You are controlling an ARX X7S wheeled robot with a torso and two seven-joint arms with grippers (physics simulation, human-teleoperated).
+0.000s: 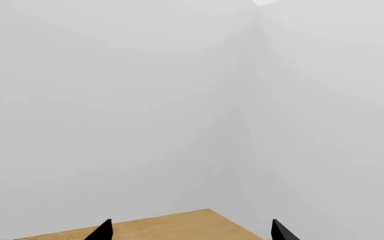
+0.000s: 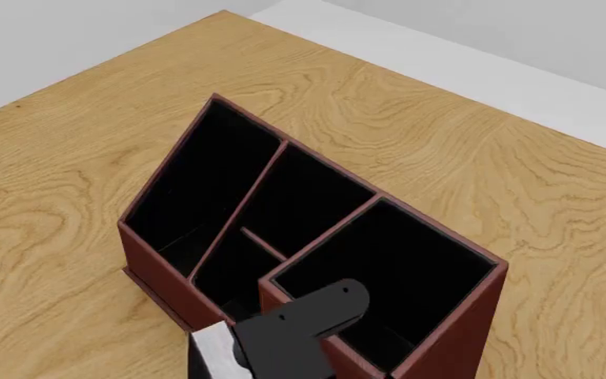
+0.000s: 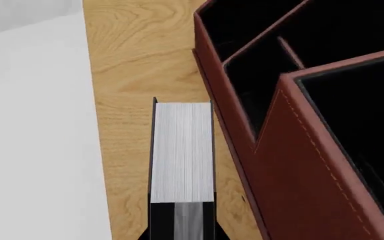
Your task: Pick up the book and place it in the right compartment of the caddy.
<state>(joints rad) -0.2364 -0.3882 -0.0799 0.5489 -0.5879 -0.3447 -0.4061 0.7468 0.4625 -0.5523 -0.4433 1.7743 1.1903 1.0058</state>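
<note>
The book (image 3: pixel 182 150), black-covered with white page edges, is held in my right gripper (image 3: pixel 182 236), whose fingers press its two covers. It hangs over the table just outside the caddy (image 3: pixel 292 150), beside the raised wall of the tall section. In the head view the caddy (image 2: pixel 161 264) stands mid-table, and its right compartment (image 2: pixel 445 335) is the large square black opening nearest my right arm. A strip of the book's pages (image 2: pixel 211 351) shows next to the black wrist. My left gripper (image 1: pixel 192 232) is open with nothing in it, facing a table corner and grey wall.
The wooden table (image 2: pixel 440 118) ends at a far edge with pale floor behind. In the right wrist view the table's edge (image 3: pixel 98 150) runs close to the book on the side away from the caddy. The caddy's long narrow compartment (image 2: pixel 203 185) lies on its left.
</note>
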